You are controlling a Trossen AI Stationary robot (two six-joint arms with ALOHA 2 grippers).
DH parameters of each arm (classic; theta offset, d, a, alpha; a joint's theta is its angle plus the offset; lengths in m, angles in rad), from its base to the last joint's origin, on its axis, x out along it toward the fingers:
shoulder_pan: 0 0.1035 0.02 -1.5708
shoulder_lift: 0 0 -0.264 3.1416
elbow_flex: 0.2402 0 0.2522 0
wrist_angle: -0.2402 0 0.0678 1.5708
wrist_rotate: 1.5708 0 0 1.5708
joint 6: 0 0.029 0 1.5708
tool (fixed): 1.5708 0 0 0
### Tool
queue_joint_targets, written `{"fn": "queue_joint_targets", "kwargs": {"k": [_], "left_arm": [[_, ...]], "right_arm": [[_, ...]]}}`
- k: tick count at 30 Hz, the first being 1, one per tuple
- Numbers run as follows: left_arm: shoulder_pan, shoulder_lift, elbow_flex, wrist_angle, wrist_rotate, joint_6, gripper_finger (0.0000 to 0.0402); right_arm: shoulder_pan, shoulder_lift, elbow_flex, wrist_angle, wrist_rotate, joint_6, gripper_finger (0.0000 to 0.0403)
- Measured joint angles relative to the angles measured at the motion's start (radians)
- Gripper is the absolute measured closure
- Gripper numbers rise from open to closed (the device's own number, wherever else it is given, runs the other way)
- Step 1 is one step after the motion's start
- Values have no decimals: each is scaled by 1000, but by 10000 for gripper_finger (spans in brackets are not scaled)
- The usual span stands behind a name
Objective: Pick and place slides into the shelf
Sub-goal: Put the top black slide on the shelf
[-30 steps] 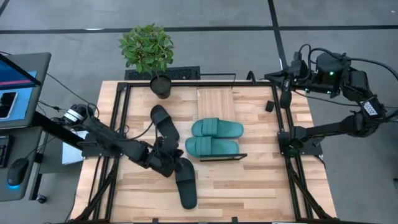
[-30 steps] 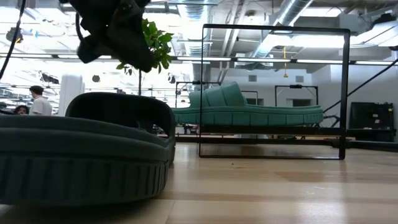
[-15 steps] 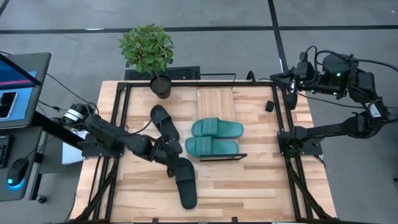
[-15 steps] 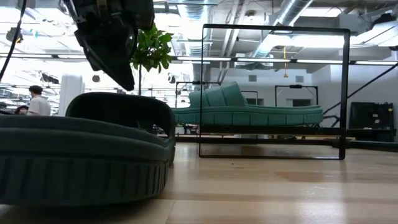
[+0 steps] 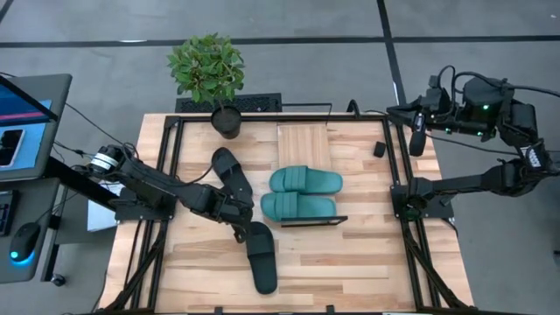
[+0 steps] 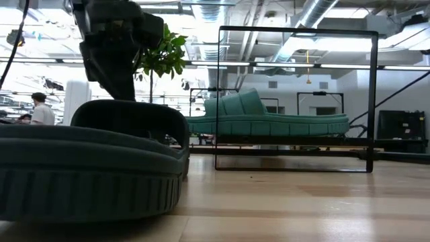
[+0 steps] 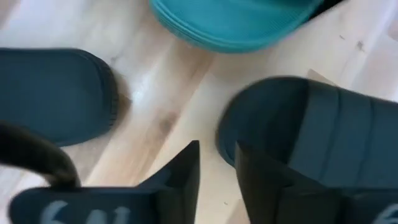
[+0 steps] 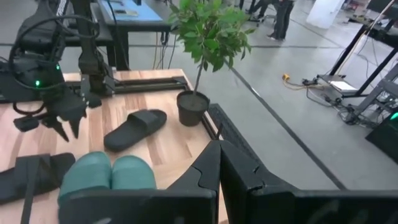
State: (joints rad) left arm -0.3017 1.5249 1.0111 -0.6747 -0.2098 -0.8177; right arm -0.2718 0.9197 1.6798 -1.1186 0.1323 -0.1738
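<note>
While the two teal green ribbed-strap rubber slides (image 5: 303, 194) already sit side by side on the low black-wire shelf with its light wood board (image 5: 302, 144), I've got my left hand (image 5: 238, 213) hovering in the gap between the two black rubber slides. One black slide (image 5: 231, 172) lies angled near the potted plant (image 5: 208, 72); the other black slide (image 5: 261, 255) lies closer to the front edge of the wooden bench (image 5: 367, 262). From the left wrist view the fingers (image 7: 186, 171) are parted a little with nothing between them, just bare wood, so it's released right now and not gripping either slide. My read is it's lining up on one of the black ones, since the teal pair is parked toward the front of the board and leaves the back half free.

My right hand (image 8: 219, 163) is clenched shut, empty, parked up off the far right corner of the bench, just waiting.

Annoying bits: the low view is blocked at the lower left by a black slide right in front of the lens, so I can't judge the left hand's height above the bench. The wrist view also cuts off both black slides, so I honestly can't tell which one it's aimed at.
</note>
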Motion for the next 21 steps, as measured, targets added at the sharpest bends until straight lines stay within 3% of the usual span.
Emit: {"fn": "queue_joint_targets", "kwargs": {"k": [11,21], "left_arm": [[62,0,0,-91,-129,9,210],[112,0,0,-101,-138,305,196]], "right_arm": [[0,1,0,-44,0,9,403],[0,1,0,-82,0,8,403]]}}
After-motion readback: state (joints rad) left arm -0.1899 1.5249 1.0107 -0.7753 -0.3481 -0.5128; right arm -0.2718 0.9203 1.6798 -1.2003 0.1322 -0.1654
